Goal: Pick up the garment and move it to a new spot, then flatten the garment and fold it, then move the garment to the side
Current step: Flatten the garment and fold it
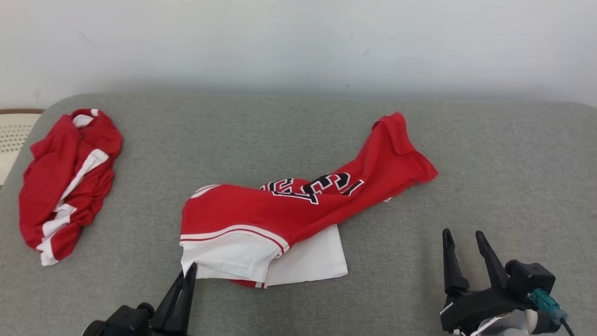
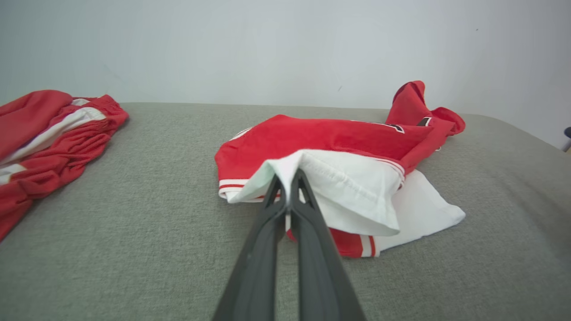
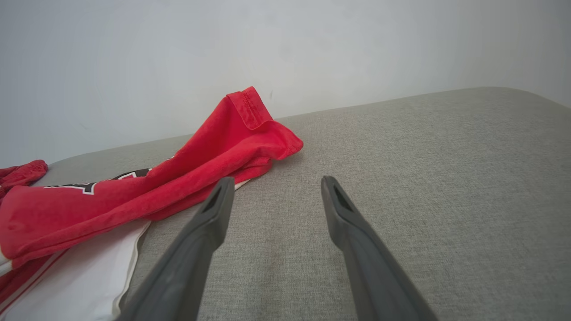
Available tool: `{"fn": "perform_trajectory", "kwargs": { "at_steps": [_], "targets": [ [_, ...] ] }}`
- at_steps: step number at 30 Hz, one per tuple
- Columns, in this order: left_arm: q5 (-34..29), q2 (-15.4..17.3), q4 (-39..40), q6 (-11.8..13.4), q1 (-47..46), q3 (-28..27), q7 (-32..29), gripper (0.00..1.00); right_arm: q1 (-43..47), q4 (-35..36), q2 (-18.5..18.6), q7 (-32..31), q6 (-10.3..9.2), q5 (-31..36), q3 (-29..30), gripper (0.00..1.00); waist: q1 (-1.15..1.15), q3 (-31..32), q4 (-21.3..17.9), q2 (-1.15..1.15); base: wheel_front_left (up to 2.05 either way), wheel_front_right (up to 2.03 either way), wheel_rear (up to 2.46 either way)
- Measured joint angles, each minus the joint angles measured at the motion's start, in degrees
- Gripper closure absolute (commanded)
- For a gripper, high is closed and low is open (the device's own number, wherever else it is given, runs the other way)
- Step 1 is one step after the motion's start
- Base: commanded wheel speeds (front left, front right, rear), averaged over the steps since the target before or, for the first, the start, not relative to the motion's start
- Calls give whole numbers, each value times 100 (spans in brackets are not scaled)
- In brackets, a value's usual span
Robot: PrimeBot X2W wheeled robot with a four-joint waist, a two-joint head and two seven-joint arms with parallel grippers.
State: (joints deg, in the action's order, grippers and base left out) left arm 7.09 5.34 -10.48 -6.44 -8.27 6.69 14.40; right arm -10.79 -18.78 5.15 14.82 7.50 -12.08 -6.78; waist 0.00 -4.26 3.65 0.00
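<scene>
Our left end effector [image 1: 190, 268] pinches the jersey [image 1: 261, 217] by its white hem near the bed's [image 1: 298, 130] front edge; our right end effector [image 1: 462, 233] stands spread.

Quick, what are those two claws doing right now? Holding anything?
Left gripper: closed, pinching the jersey by its white edge.
Right gripper: open, holding nothing.

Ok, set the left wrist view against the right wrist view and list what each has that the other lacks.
Left wrist view: the left gripper, shut on the white hem of the garment, pinching it up off the grey surface. Right wrist view: the right gripper, open, over bare grey surface beside the garment. Both: the garment, the grey surface, the pale wall.
</scene>
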Motion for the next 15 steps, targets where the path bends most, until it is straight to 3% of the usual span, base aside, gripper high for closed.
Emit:
{"fn": "perform_trajectory", "kwargs": {
  "at_steps": [9, 15],
  "targets": [
    [58, 107, 1068, 165, 762, -37, -514, 100, 79, -14, -1, 1, 0, 0, 87, 0, 0, 132, 384, 0, 0, 0, 0],
    [252, 69, 971, 212, 1139, -66, -569, 100, 80, -23, 5, 2, 0, 9, 114, 0, 0, 181, 464, 0, 0, 0, 0]
  ]
}}
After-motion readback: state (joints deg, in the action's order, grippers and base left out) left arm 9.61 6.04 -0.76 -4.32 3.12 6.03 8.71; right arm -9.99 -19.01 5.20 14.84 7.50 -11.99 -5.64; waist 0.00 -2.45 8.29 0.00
